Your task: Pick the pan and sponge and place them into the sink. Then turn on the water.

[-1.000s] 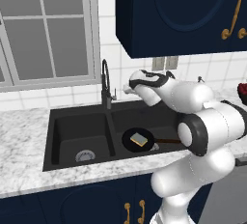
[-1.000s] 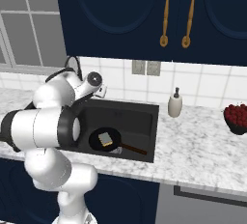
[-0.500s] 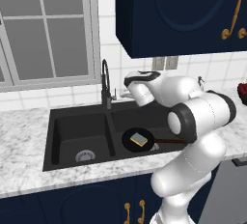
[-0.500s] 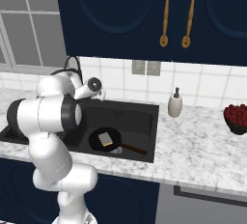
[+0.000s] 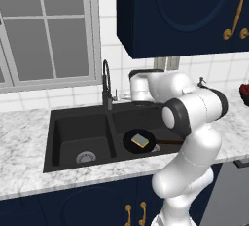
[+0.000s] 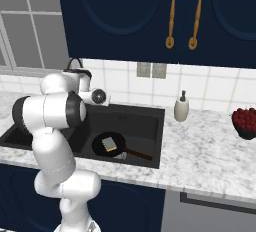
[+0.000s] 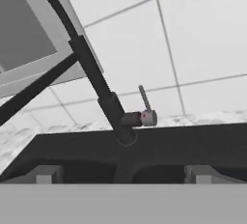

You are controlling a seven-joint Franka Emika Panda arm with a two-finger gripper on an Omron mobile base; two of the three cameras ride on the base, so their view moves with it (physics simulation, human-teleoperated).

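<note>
Pan (image 5: 139, 141) in right basin of sink (image 5: 63, 142), sponge (image 5: 140, 141) flat inside pan: placing done, water not yet on. Over the last second, hand sank and levelled out beside the faucet (image 5: 106, 86); gripper (image 7: 123, 175) now faces lever (image 7: 144, 98) head-on from near, fingertips (image 7: 44, 175) spread and empty. Lever upright, thin, just right of the faucet stem; tiled wall close behind, sink rim below. Little room behind the lever; free space in front and to its right. Soap bottle (image 6: 181, 108) well apart.
</note>
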